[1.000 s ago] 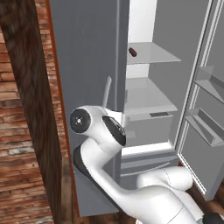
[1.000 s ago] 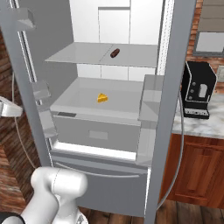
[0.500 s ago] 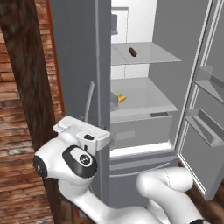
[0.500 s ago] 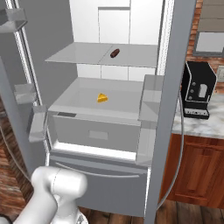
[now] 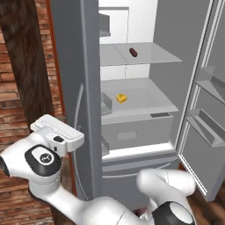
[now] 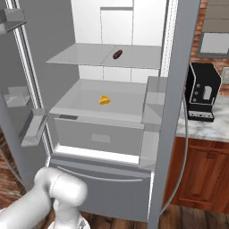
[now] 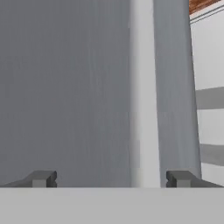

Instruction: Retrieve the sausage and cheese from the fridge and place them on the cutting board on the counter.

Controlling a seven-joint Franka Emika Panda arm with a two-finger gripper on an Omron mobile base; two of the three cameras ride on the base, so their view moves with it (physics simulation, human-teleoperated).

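Fridge (image 6: 179, 89) open, sausage (image 6: 117, 54) above cheese (image 6: 104, 100); no writing legible.

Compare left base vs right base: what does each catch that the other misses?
Left base alone: the arm's white hand beside the left door's outer face, a brick wall behind it. Right base alone: a black coffee machine on the marble counter, wooden cabinets below. Both: the open fridge, the sausage on the upper shelf, the cheese on the shelf below.

matt grey fridge (image 6: 176, 89), veined marble counter (image 6: 205, 129)
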